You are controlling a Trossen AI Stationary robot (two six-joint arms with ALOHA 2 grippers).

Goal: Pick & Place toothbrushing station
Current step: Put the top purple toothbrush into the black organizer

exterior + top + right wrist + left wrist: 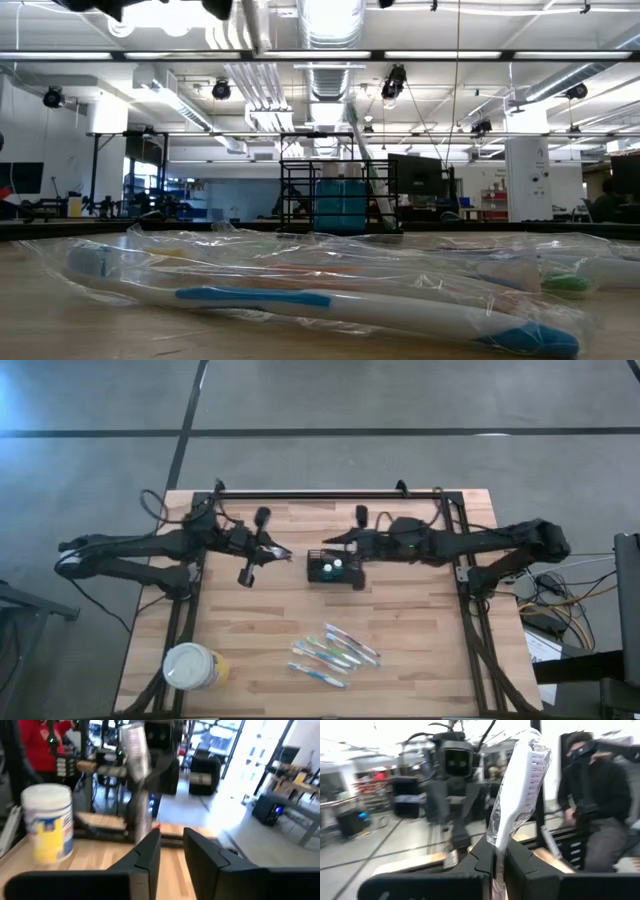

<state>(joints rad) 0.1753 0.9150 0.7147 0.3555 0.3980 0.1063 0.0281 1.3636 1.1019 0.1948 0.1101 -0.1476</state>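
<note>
The left claw (499,856) squeezes a wrapped toothbrush (520,785). The right claw (171,851) is open a little, holding nothing, high above the black basket (336,569) mid-table.

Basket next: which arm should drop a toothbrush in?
Left. The left gripper is shut on a wrapped toothbrush and sits just left of the basket. The right gripper is open and empty.

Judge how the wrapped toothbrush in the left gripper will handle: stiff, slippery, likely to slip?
The toothbrush stands upright from the left gripper, so it is probably stiff and light. Its clear wrapper looks glossy, so it may slide or twist between the fingers.
</note>
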